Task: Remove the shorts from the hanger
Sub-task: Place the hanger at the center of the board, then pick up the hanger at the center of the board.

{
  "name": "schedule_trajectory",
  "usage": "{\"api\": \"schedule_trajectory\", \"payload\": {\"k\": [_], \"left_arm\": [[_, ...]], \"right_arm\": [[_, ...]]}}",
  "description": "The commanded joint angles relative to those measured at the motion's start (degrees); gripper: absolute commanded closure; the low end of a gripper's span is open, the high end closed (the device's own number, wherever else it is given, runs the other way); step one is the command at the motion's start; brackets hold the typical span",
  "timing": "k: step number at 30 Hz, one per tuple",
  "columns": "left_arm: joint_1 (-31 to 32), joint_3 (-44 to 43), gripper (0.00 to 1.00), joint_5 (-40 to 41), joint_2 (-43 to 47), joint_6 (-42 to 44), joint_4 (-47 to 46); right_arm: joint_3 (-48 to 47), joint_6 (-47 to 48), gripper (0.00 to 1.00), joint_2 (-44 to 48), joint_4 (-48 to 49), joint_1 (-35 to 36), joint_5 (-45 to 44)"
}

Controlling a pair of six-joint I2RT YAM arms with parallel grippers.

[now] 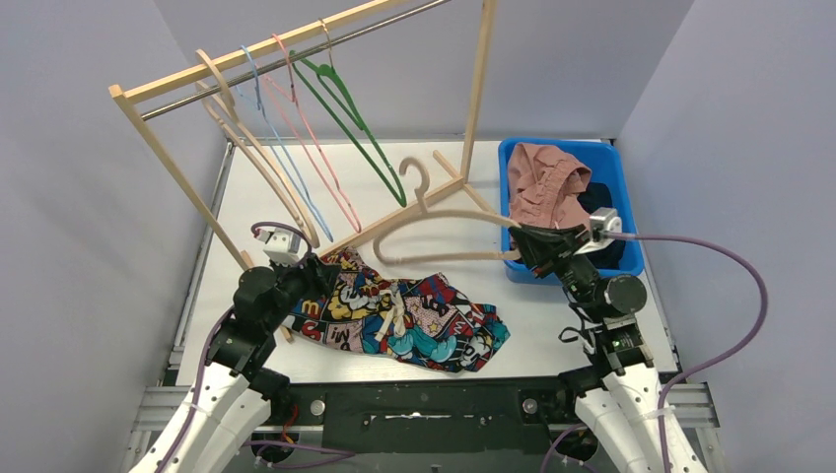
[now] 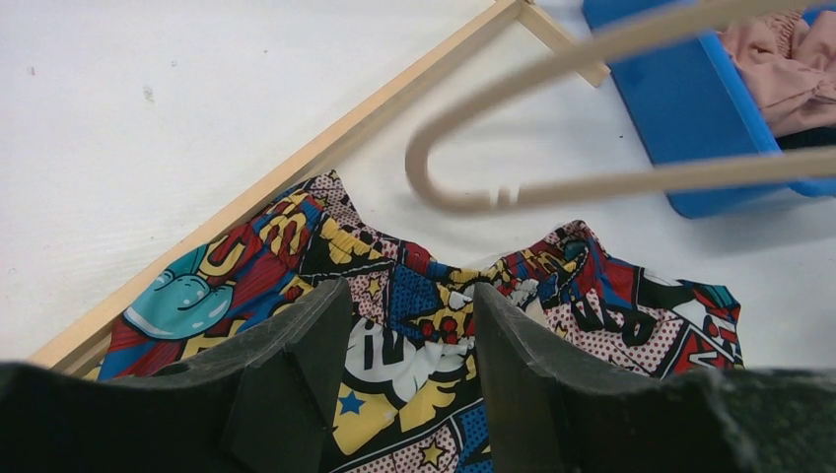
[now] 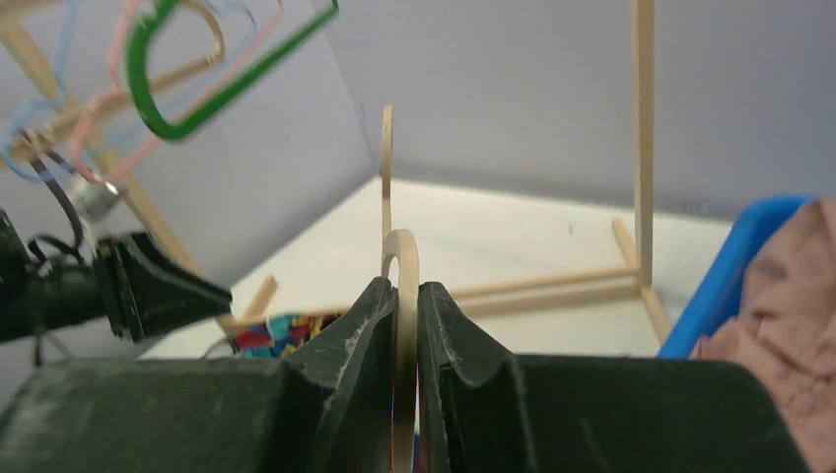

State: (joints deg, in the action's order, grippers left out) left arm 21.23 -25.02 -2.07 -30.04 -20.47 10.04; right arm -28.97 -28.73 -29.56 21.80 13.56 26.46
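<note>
The right wrist view and the top external view show the right gripper (image 3: pixel 401 296) pinching the beige hanger (image 3: pixel 401 236). The left wrist view shows the left gripper (image 2: pixel 409 301) spread over the comic-print shorts (image 2: pixel 592 301), which lie on the table (image 1: pixel 542 307).

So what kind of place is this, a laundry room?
Probably a robot lab's test booth, not a home: a left arm and a right arm bolted to a white table, plain grey walls around it, and a little wooden rack beside a blue bin of clothes.
</note>
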Motion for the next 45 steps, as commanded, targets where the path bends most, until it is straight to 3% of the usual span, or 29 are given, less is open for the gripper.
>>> {"api": "schedule_trajectory", "payload": {"k": [1,8,14,17,20,23,35,45], "left_arm": [[0.28,-2.37,0.52,-1.35,-0.13,0.17,-3.54],[0.22,-2.47,0.52,-1.14,-0.27,0.17,-3.36],[0.24,-2.49,0.52,-0.85,-0.02,0.17,-3.16],[0.3,-2.49,0.52,-0.42,0.2,0.17,-3.01],[0.3,-2.41,0.52,-0.35,0.43,0.17,-3.17],[0.3,-2.45,0.52,-0.49,0.25,0.17,-3.11],[0.39,-2.5,0.52,-0.15,0.45,0.09,-3.01],[0.56,-2.49,0.52,-0.09,0.47,0.07,-3.01]], "right_arm": [[1.28,5.12,1.0,2.99,-15.14,0.53,6.5],[0.46,6.14,1.0,3.87,-27.77,1.06,12.14],[-8.51,7.49,0.95,-7.58,-41.94,1.69,17.87],[-10.68,10.82,0.94,-11.73,-47.61,3.91,15.7],[-10.06,10.1,0.91,-12.53,-45.89,7.44,12.87],[-10.22,10.02,0.98,-12.83,-45.14,10.01,9.28],[-21.12,10.04,1.0,-1.1,-47.59,10.16,-7.75],[-25.94,11.66,1.0,5.64,-38.54,10.09,-15.94]]}}
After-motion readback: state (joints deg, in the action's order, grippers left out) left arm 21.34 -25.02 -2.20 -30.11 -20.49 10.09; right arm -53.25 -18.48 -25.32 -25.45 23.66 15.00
